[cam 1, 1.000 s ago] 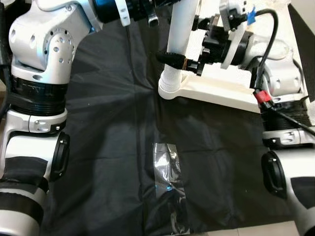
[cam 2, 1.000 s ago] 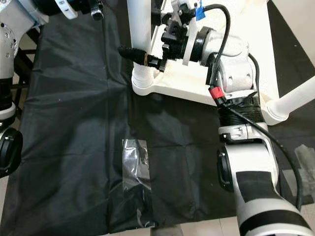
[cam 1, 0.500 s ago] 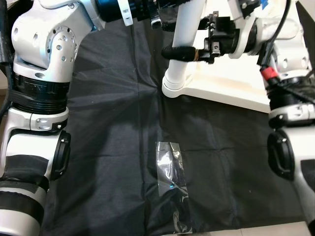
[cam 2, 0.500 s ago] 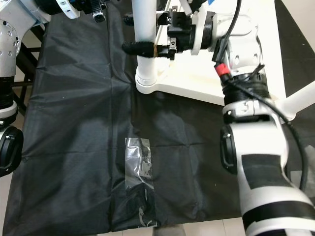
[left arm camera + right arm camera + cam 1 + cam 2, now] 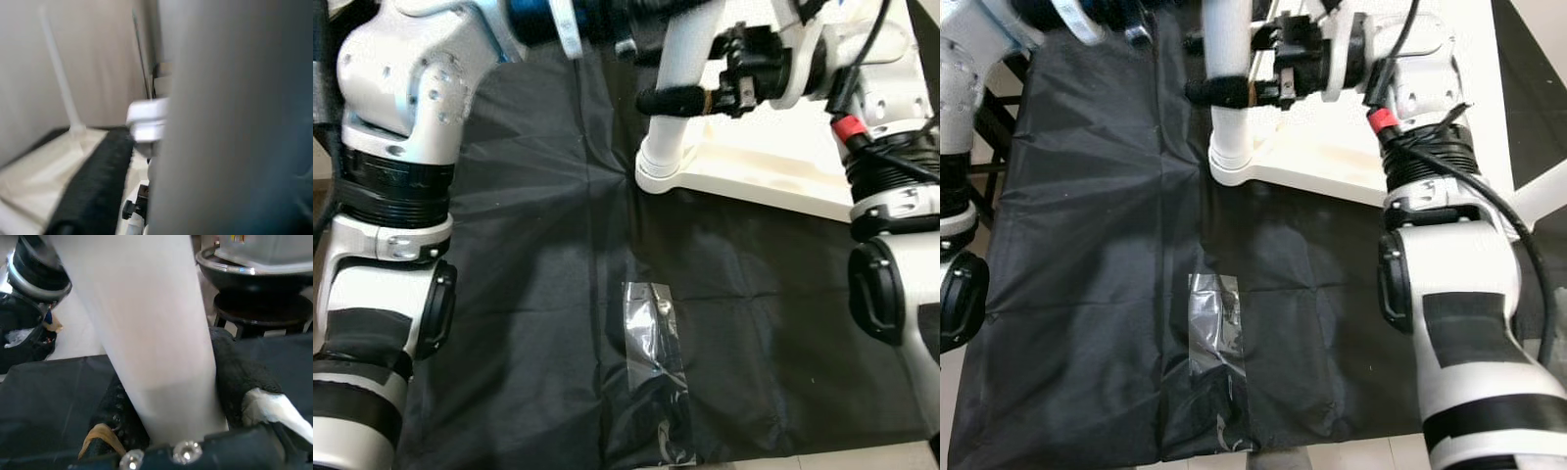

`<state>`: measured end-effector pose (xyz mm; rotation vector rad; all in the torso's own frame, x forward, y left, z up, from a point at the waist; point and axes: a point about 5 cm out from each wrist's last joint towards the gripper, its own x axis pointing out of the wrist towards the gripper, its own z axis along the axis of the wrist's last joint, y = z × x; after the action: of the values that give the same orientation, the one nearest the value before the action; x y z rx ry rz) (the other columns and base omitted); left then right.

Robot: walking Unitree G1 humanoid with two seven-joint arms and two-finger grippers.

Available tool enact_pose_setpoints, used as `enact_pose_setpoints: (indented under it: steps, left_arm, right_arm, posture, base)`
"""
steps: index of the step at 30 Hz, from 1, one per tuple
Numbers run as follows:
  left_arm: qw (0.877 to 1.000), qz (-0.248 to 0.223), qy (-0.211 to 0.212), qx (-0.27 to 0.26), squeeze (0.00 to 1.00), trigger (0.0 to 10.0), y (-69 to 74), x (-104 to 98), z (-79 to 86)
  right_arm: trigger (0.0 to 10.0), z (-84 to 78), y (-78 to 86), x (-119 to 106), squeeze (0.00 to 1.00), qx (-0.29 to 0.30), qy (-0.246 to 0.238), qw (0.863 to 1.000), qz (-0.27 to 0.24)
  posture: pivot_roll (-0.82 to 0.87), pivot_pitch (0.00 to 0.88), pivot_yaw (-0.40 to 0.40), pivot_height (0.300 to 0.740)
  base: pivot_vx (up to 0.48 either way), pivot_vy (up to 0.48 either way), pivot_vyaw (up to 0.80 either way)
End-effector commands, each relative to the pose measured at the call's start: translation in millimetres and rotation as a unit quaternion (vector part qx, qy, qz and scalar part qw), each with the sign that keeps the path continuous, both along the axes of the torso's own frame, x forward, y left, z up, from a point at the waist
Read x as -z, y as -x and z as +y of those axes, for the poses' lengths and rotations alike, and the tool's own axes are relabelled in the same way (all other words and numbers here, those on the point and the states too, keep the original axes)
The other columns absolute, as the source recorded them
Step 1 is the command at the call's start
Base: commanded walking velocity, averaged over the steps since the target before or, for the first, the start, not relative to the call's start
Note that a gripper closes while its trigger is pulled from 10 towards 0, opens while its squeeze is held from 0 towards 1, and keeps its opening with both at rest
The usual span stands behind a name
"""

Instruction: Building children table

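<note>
The white children's table lies upside down on a black cloth, its underside [image 5: 773, 162] facing up. One white leg [image 5: 664, 137] stands in the near corner socket [image 5: 656, 174], leaning slightly. My right gripper [image 5: 666, 99] is shut on this leg about halfway up; in the right wrist view the leg [image 5: 151, 333] sits between both black fingers [image 5: 239, 377]. My left gripper [image 5: 625, 34] is at the top edge next to the leg's upper part, blurred. In the left wrist view a pale cylinder [image 5: 230, 117] stands very close beside a black finger [image 5: 93, 186].
A crumpled clear plastic bag [image 5: 654, 338] lies on the black cloth [image 5: 529, 255] in front of the table. Another white leg [image 5: 1540, 196] pokes out at the far right. The cloth's near edge meets pale floor [image 5: 803, 462].
My right wrist has swung up level and its grip now sits a little higher on the leg. The left gripper is now blurred with motion. The camera has shifted slightly.
</note>
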<state>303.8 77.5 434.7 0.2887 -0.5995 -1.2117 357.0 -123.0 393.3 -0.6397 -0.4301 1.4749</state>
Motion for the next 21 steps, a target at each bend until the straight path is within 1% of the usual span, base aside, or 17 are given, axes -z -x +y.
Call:
enact_pose_setpoints:
  steps: [1,2,3,4,5,7,8,11,12,13,15,16,18,19,20,21]
  left_arm:
    - [1.000,-0.001,-0.001,-0.002,1.00,10.0,1.2,-1,0.7]
    - [1.000,-0.001,-0.001,-0.002,1.00,10.0,1.2,-1,0.7]
    - [1.000,0.002,0.012,-0.010,1.00,10.0,-0.7,-4,4.0]
    - [1.000,0.002,0.012,-0.010,1.00,10.0,-0.7,-4,4.0]
    - [0.999,0.006,0.030,-0.024,1.00,10.0,-2.8,-7,10.4]
    - [0.999,0.006,0.030,-0.024,1.00,10.0,-2.8,-7,10.4]
    - [0.998,0.007,0.041,-0.039,1.00,10.0,-4.1,-9,16.1]
    - [0.998,0.007,0.041,-0.039,1.00,10.0,-4.1,-9,16.1]
    - [0.997,0.009,0.048,-0.053,1.00,10.0,-5.2,-8,22.6]
    - [0.996,0.013,0.057,-0.072,1.00,10.0,-6.9,-5,33.3]
    - [0.996,0.013,0.057,-0.072,1.00,10.0,-6.9,-5,33.3]
    - [0.994,0.014,0.064,-0.086,1.00,10.0,-8.0,-2,41.8]
    - [0.994,0.014,0.064,-0.086,1.00,10.0,-8.0,-2,41.8]
    - [0.989,0.020,0.091,-0.112,1.00,10.0,-9.2,-1,57.0]
    - [0.981,0.029,0.128,-0.142,1.00,10.0,-10.0,1,72.8]
    - [0.975,0.035,0.152,-0.161,1.00,10.0,-10.5,3,82.8]
  right_arm:
    - [0.0,-0.1,1.4,-4,0.00,-0.001,0.000,1.000,-0.015]
    - [0.0,-0.1,1.4,-4,0.00,-0.001,0.000,1.000,-0.015]
    - [0.0,-3.0,-2.5,1,0.00,0.022,-0.014,1.000,-0.008]
    - [0.0,-3.0,-2.5,1,0.00,0.022,-0.014,1.000,-0.008]
    - [0.0,-6.8,-9.5,6,0.00,0.065,-0.047,0.997,0.011]
    - [0.0,-6.8,-9.5,6,0.00,0.065,-0.047,0.997,0.011]
    - [0.0,-11.5,-16.0,10,0.00,0.108,-0.083,0.990,0.029]
    - [0.0,-11.5,-16.0,10,0.00,0.108,-0.083,0.990,0.029]
    - [0.0,-17.3,-21.7,15,0.00,0.143,-0.117,0.982,0.047]
    - [0.0,-25.6,-28.0,20,0.00,0.190,-0.169,0.965,0.064]
    - [0.0,-25.6,-28.0,20,0.00,0.190,-0.169,0.965,0.064]
    - [0.0,-32.5,-32.1,24,0.00,0.222,-0.206,0.950,0.075]
    - [0.0,-32.5,-32.1,24,0.00,0.222,-0.206,0.950,0.075]
    - [0.0,-42.9,-35.4,24,0.00,0.265,-0.258,0.926,0.074]
    - [0.0,-50.0,-36.2,24,0.00,0.305,-0.276,0.910,0.049]
    - [0.0,-53.6,-36.0,23,0.00,0.328,-0.281,0.901,0.029]
  posture:
    - [0.03,0.339,-0.012,0.740]
    - [0.03,0.339,-0.012,0.740]
    - [0.03,0.339,-0.012,0.740]
    - [0.03,0.339,-0.012,0.740]
    - [0.02,0.331,-0.016,0.740]
    - [0.02,0.331,-0.016,0.740]
    - [0.02,0.331,-0.016,0.740]
    - [0.02,0.331,-0.016,0.740]
    - [0.02,0.331,-0.016,0.740]
    - [0.01,0.324,-0.014,0.740]
    - [0.01,0.324,-0.014,0.740]
    - [0.01,0.324,-0.014,0.740]
    - [0.01,0.324,-0.014,0.740]
    - [0.00,0.309,-0.019,0.740]
    - [-0.01,0.295,-0.022,0.740]
    - [-0.01,0.289,-0.023,0.740]
  base:
    - [0.000,0.000,0.00]
    - [0.000,0.000,0.00]
    - [0.000,0.000,0.00]
    - [0.000,0.000,0.00]
    - [0.000,0.000,0.00]
    - [0.000,0.000,0.00]
    - [0.000,0.000,0.00]
    - [0.000,0.000,0.00]
    - [0.000,0.000,0.00]
    - [0.000,0.000,0.00]
    - [0.000,0.000,0.00]
    - [0.000,0.000,0.00]
    - [0.000,0.000,0.00]
    - [0.000,0.000,0.00]
    - [0.000,0.000,0.00]
    - [0.000,0.000,0.00]
